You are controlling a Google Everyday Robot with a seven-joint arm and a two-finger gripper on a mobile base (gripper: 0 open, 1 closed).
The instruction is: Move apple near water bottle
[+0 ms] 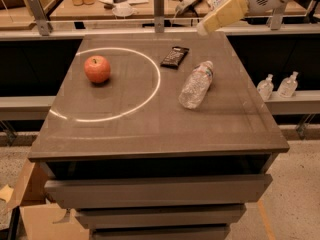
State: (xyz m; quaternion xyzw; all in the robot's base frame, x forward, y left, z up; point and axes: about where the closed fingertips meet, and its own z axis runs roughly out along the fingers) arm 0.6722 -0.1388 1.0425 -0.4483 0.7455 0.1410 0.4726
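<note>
A round red-orange apple (97, 68) with a short stem stands upright on the left far part of a dark grey-brown table top (150, 129). It sits inside a thin bright ring of light (159, 79) traced on the surface, close to the ring's far left arc. A clear crinkled plastic water bottle (196, 84) with a white cap lies on its side on the right half of the table, outside the ring. Its cap points toward the far edge and its base toward the near edge, slightly angled to the left. The apple and the water bottle are well apart, with the ring's right arc between them.

A flat black rectangular packet (174, 56) lies just outside the ring at its far right, between the apple and the bottle's cap end and touching neither.

The pale yellow gripper (205, 28) on its white arm reaches in from the upper right and hangs in the air over the far right part of the table. It is tilted down toward the left, with its tip beyond the packet and the bottle cap. It touches none of the things, and whether it is open or closed cannot be told.

Two small clear bottles with white pump tops (276, 85) stand side by side on a ledge to the right of the table. Grey drawer fronts (160, 189) sit below the table top, with a brown cardboard box (35, 219) on the floor at lower left
</note>
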